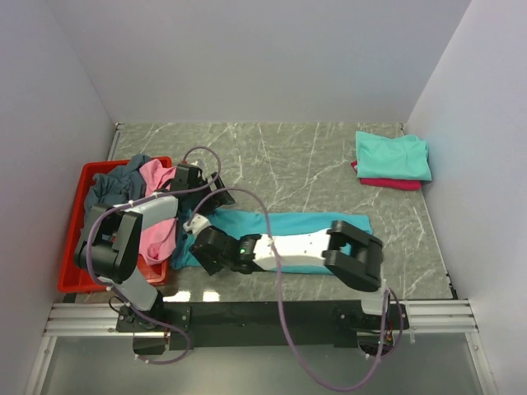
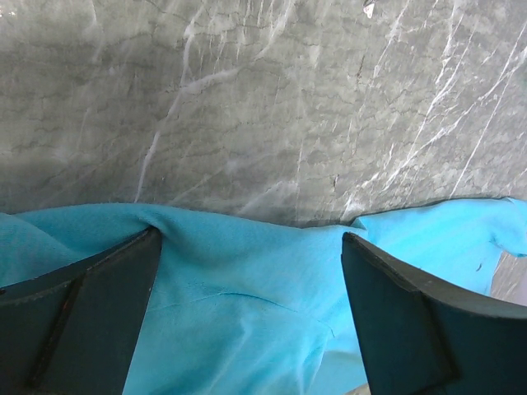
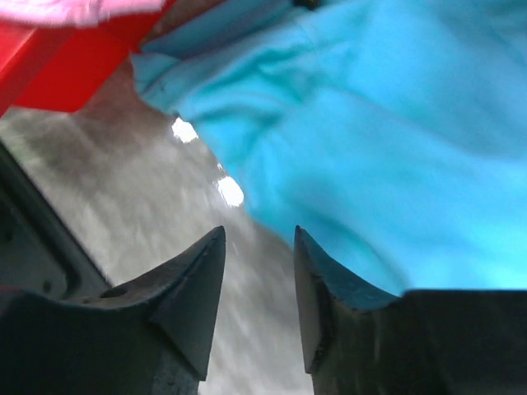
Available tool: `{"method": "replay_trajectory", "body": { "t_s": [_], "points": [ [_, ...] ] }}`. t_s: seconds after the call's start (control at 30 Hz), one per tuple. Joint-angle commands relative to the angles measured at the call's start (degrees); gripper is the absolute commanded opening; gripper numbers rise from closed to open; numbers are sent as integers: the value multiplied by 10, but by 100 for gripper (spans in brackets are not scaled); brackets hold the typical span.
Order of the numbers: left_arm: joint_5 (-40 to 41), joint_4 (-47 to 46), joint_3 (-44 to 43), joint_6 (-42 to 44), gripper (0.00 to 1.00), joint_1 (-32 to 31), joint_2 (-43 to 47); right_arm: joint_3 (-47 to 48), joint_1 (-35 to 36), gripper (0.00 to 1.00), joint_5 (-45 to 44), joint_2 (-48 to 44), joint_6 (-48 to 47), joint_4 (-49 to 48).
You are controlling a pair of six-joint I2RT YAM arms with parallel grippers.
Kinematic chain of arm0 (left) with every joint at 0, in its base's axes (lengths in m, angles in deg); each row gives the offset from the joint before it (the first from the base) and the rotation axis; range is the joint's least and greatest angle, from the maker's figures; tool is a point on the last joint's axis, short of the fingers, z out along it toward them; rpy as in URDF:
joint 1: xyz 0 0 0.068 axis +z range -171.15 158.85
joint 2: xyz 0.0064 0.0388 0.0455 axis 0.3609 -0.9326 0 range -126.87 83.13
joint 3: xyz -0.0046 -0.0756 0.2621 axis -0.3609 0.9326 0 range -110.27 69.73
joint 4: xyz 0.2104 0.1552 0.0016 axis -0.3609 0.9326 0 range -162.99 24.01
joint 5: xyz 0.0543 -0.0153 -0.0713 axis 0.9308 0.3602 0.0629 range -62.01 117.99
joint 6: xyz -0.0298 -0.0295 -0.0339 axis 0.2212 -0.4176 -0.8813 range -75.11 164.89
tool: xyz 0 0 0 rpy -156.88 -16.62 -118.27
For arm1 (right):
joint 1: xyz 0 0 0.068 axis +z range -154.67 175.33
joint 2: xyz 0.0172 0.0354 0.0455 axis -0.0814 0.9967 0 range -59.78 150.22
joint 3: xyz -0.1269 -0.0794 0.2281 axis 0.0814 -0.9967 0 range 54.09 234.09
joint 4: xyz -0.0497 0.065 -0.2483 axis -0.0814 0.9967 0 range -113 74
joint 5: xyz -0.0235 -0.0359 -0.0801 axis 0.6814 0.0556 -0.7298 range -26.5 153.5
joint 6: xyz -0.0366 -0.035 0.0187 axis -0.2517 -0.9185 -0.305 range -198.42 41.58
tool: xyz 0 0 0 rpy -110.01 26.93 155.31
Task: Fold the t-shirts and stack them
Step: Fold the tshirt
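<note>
From the top camera, the turquoise shirt (image 1: 296,224) lies flat as a long band on the table (image 1: 288,156), near to my 2 bases, and my right arm reaches across it toward the left. My right gripper (image 1: 194,239) is at the left end of this shirt, just beside the red tray (image 1: 72,247). My left gripper (image 1: 216,197) is at the far edge of the same end. In the tray lie a pink shirt (image 1: 160,234) and a slate-grey shirt (image 1: 111,188), both crumpled. In the far right corner a mint-green shirt (image 1: 394,155) lies folded on top of a crimson shirt (image 1: 385,184), well apart from the rest

From my left wrist, my left fingers (image 2: 82,321) stand wide, 1 at each side of the picture. Between them is the turquoise cloth, with the grey table behind its far edge. They close on nothing; if the tips touch the cloth, I cannot tell

From my right wrist, my right fingers (image 3: 193,296) have only a narrow gap, and in this gap I see just the table. The turquoise shirt fills the upper right, its edge just beside 1 finger. The red tray and a bit of pink cloth are at the upper left
</note>
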Motion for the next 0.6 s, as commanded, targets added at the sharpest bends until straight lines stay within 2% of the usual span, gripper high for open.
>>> {"method": "replay_trajectory", "body": {
  "t_s": [0.0, 0.17, 0.2, 0.4, 0.57],
  "points": [
    [2, 1, -25, 13, 97, 3, 19, -53, -9, 48, -47, -115, 12, -8],
    [33, 17, -53, 21, 98, -4, 44, -171, -63, 53, -80, -213, 39, -28],
    [43, 27, -58, 25, 98, -7, 48, -184, -97, 53, -77, -230, 44, -31],
    [165, 94, -85, 41, 99, -90, 73, -260, -199, 53, -67, -251, 51, -51],
    [155, 106, -39, 26, 99, -116, 93, -291, -263, 53, -72, -245, 63, -53]
  ]
}}
